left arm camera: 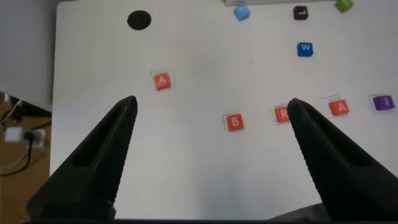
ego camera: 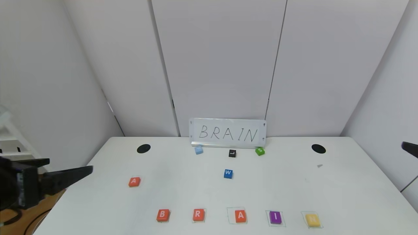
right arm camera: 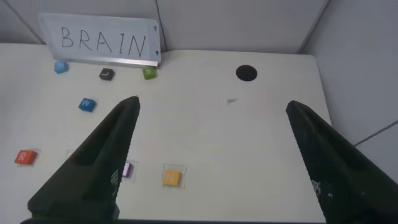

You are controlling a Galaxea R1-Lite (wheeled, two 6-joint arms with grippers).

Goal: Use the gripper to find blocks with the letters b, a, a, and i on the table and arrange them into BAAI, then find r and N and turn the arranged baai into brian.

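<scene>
The spare A [ego camera: 134,181] lies at three o'clock from the left gripper [ego camera: 65,178], nearer than the right gripper [ego camera: 409,149]; both fingers wide open, empty

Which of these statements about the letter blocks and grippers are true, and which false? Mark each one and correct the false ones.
1. The front row of blocks reads B, R, A, I, N. True: B, R, A, the purple I and the yellow N sit in that order.
2. The spare A lies in the row. False: it lies apart, toward the robot's left.
3. The left gripper holds a block. False: its jaws are open and empty, above the table.
4. The blue W block lies between the row and the sign. True.
5. The sign reads BRIAN. False: it reads BRAIN.
</scene>
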